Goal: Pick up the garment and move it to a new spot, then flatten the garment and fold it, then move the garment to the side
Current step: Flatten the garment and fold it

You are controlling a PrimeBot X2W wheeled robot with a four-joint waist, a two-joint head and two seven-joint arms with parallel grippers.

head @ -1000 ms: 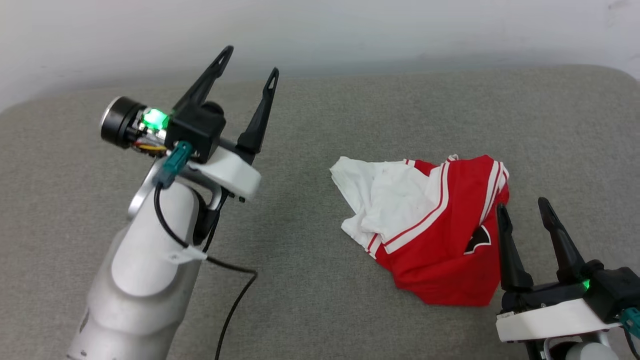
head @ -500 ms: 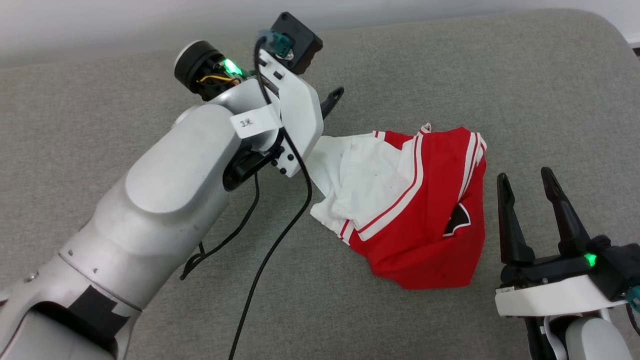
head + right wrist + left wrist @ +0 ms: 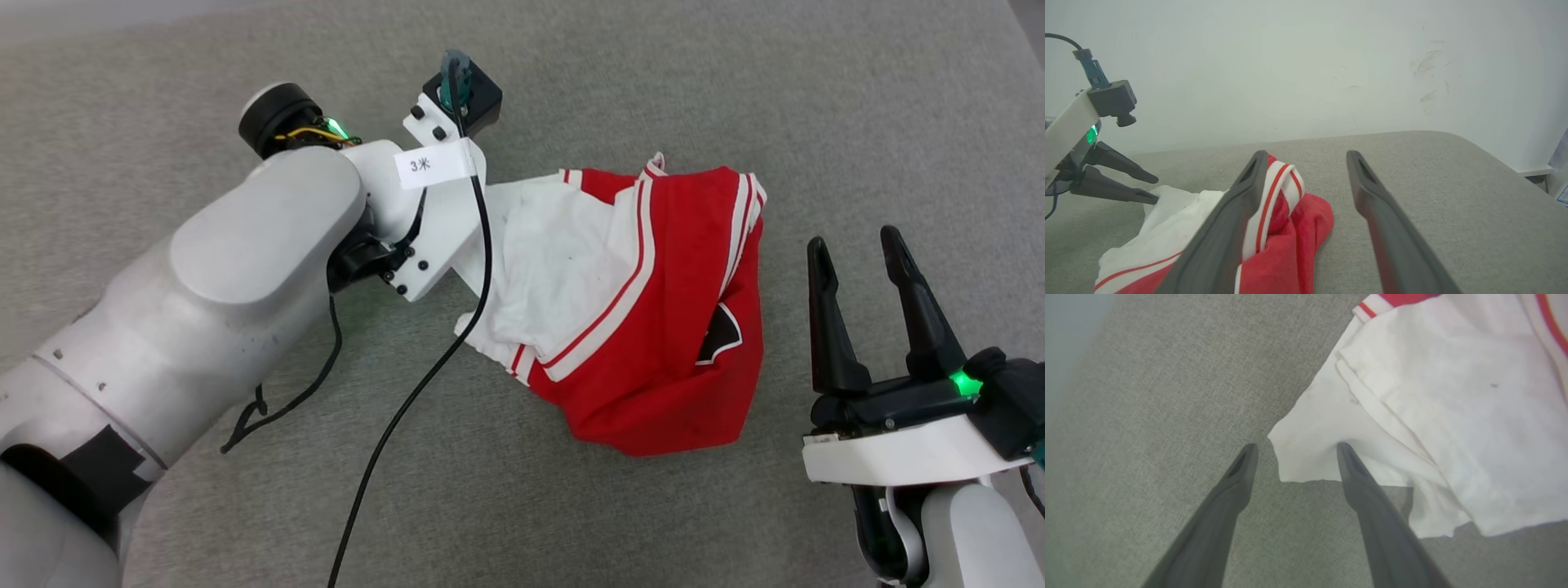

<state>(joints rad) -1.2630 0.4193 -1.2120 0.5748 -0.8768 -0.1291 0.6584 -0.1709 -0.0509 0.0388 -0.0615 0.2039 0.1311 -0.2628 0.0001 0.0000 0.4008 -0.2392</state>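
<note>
The garment [image 3: 653, 327] lies crumpled on the grey surface, its white sleeve side to the left and its red body to the right. My left arm [image 3: 261, 269] reaches down to its white left edge. In the left wrist view my left gripper [image 3: 1297, 446] is open, one fingertip [image 3: 1345, 451] touching the white corner of the garment [image 3: 1433, 396] and the other over bare cloth. My right gripper [image 3: 853, 241] stands open just right of the garment, holding nothing. The right wrist view shows my right gripper [image 3: 1306, 155] beside the red folds [image 3: 1290, 237] and the left gripper [image 3: 1154, 190] at the far edge.
A grey fabric surface [image 3: 735, 82] spreads all around the garment. A black cable [image 3: 392, 425] hangs from my left wrist across the surface. A white wall [image 3: 1290, 61] rises behind, and the surface's rounded edge [image 3: 1515, 163] falls away on the right.
The head camera has tilted down. My left arm has swung from raised, fingers up, over and down to the garment's white edge. The right gripper has stayed open beside the garment.
</note>
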